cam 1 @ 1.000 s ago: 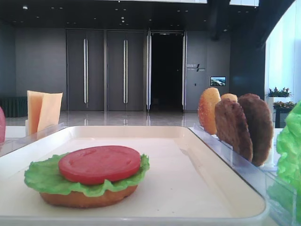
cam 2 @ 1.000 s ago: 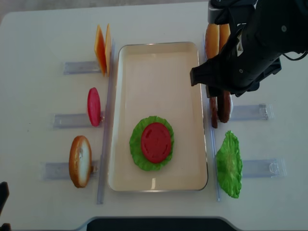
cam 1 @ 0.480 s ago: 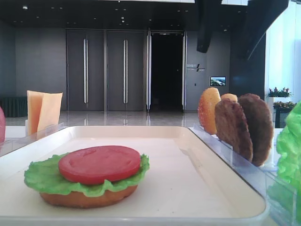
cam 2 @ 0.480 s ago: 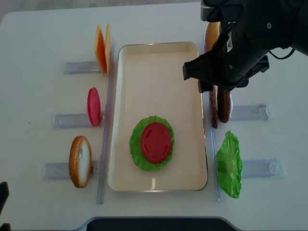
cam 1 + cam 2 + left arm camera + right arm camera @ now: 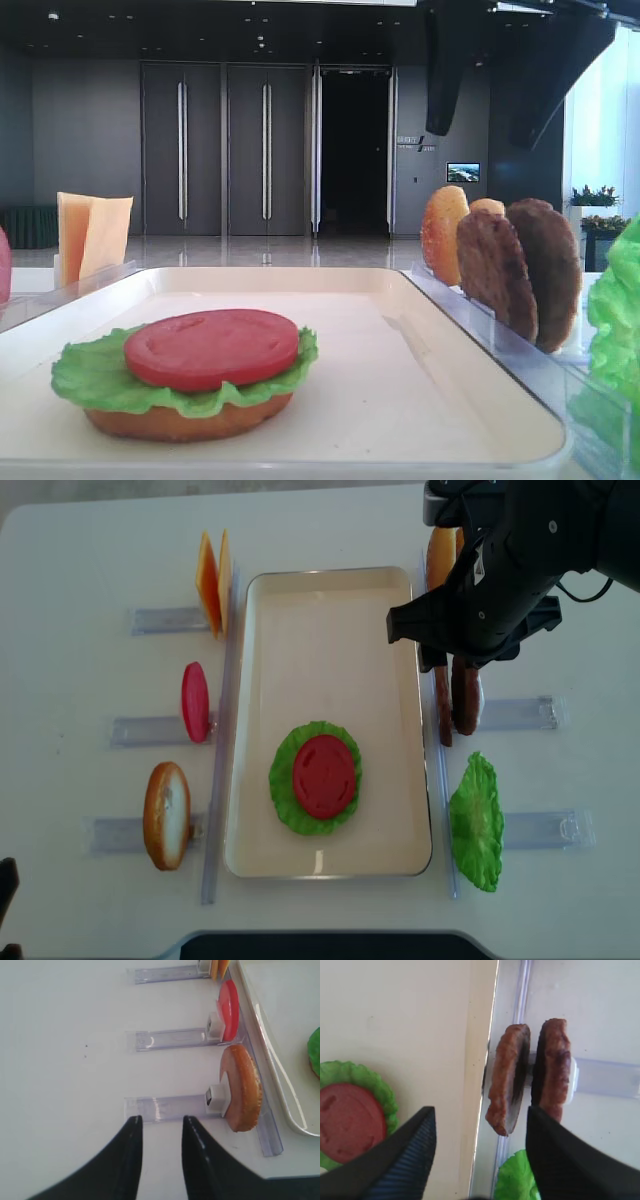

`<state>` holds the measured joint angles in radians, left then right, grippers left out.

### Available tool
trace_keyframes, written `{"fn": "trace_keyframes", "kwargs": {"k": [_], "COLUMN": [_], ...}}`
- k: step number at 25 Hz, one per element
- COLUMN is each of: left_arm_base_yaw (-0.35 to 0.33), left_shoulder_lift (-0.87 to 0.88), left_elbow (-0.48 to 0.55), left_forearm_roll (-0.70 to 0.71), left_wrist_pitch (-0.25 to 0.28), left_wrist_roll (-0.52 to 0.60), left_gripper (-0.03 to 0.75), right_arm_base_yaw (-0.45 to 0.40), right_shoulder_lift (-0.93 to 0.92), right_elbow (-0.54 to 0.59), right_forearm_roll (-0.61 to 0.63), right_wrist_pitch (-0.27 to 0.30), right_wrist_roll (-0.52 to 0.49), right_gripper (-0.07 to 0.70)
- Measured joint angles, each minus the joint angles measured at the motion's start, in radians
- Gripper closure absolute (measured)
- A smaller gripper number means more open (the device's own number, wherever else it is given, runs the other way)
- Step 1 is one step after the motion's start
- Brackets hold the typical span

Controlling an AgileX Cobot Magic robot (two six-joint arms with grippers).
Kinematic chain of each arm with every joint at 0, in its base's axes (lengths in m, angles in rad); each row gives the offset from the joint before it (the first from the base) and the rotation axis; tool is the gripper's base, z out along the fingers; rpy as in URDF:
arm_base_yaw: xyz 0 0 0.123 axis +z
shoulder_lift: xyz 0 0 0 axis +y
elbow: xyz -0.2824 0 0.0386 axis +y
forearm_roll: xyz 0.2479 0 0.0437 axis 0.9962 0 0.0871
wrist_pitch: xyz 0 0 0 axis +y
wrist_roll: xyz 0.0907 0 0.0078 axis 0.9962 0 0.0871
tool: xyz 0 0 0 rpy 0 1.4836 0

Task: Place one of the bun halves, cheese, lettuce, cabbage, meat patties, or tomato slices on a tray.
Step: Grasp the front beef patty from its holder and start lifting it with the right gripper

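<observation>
A cream tray (image 5: pixel 320 610) holds a stack of bun bottom, lettuce (image 5: pixel 285 780) and a red tomato slice (image 5: pixel 324 776). Two brown meat patties (image 5: pixel 506 1080) stand on edge in the rack just right of the tray. My right gripper (image 5: pixel 480 1110) hangs open above them, touching neither. The left patty lies in the gap between its fingers (image 5: pixel 445 70), and the right patty (image 5: pixel 552 1072) is in line with the right finger. My left gripper (image 5: pixel 161 1121) is open and empty over bare table, beside the rack with a bun half (image 5: pixel 242 1087).
Left of the tray, clear racks hold cheese slices (image 5: pixel 212 580), a tomato slice (image 5: pixel 195 700) and a bun half (image 5: pixel 167 813). On the right, bun halves (image 5: pixel 440 555) stand behind the patties and a lettuce leaf (image 5: pixel 477 820) stands in front of them. The right arm (image 5: pixel 510 560) covers the back right.
The right gripper has come lower over the patties and shifted a little toward the tray; its fingers now show at the top of the low view. The left gripper has not moved.
</observation>
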<state>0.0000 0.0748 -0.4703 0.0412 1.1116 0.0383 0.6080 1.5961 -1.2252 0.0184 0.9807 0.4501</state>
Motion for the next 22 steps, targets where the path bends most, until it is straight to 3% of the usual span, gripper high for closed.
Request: {"fn": "trace_keyframes", "kwargs": {"k": [22], "left_arm_base_yaw": [0.000], "left_shoulder_lift": [-0.002], "left_elbow": [0.000], "left_forearm_roll": [0.000], "left_wrist_pitch": [0.000], "left_wrist_roll": [0.000], "left_gripper": [0.504], "right_arm_base_yaw": [-0.010], "right_shoulder_lift": [0.078], "right_elbow": [0.000], "right_forearm_roll": [0.021], "right_wrist_pitch": [-0.036], "right_wrist_roll": [-0.062], "right_gripper": [0.220]}}
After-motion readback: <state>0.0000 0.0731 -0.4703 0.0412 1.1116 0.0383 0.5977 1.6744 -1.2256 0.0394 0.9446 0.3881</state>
